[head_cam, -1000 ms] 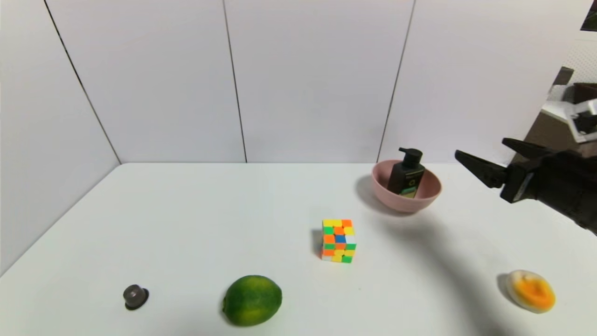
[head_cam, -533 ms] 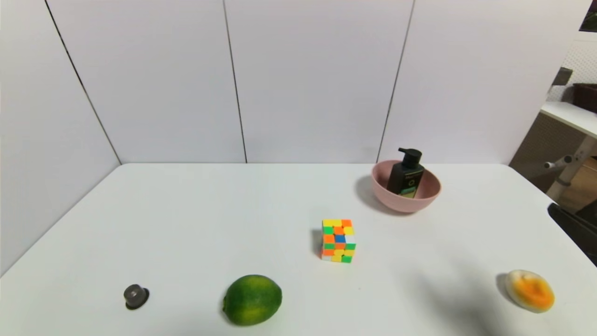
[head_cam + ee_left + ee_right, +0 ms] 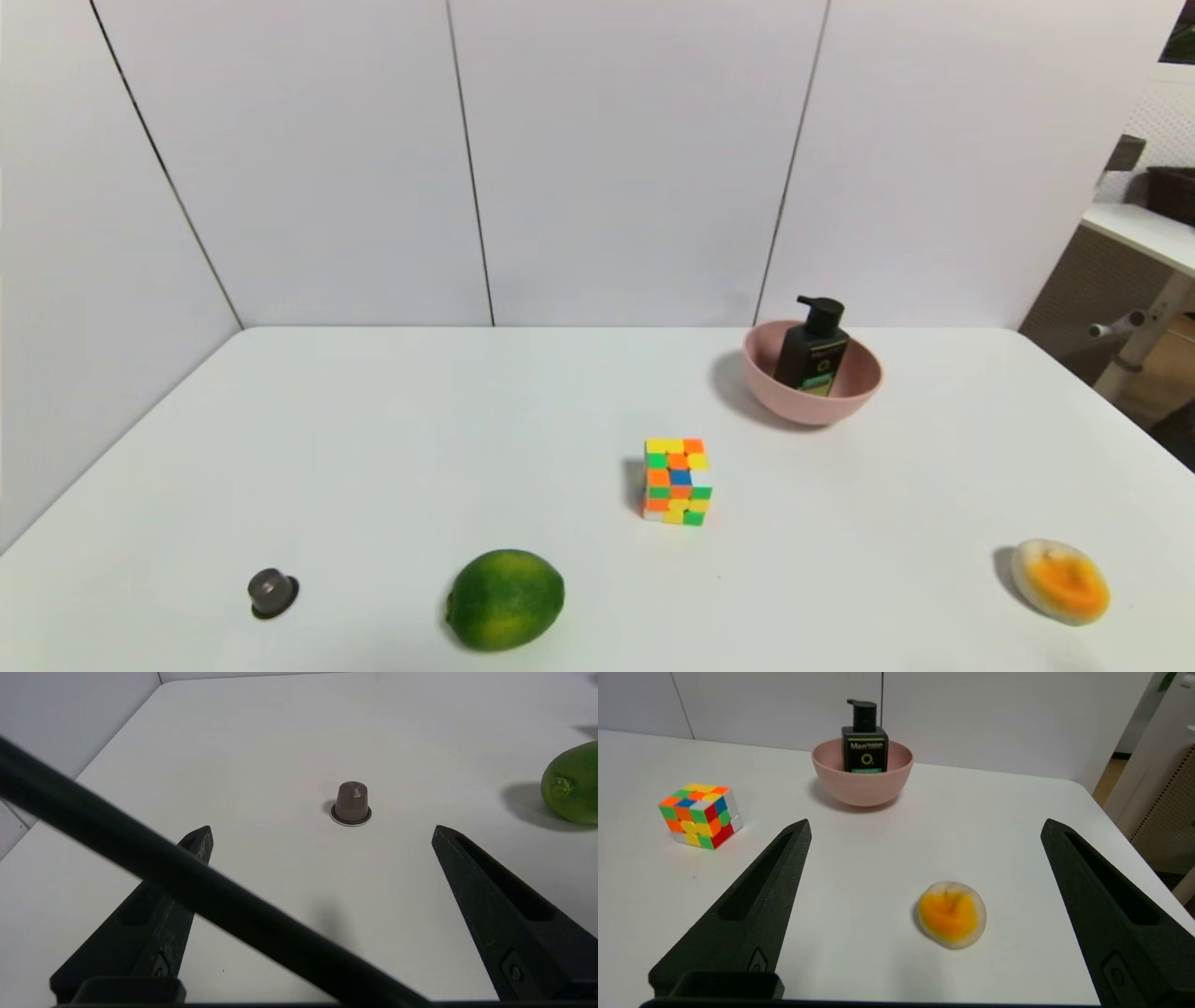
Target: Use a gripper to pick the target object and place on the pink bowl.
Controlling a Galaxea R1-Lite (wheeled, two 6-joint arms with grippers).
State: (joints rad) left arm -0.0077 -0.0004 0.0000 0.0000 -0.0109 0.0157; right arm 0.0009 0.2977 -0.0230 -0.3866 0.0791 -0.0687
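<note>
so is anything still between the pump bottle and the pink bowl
No. The pump bottle already stands inside the pink bowl. The right gripper is open and well short of the bowl, above the table near the orange-centred object.

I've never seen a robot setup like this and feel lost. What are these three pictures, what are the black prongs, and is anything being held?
One robot, three cameras. The head view looks down on a white table. The black prongs are gripper fingers, seen from a camera on each wrist. The left gripper is open above a small brown capsule, near a lime. The right gripper is open above an orange-and-white egg-like piece. Neither holds anything. The black pump bottle stands inside the pink bowl, beyond a coloured puzzle cube.
</note>
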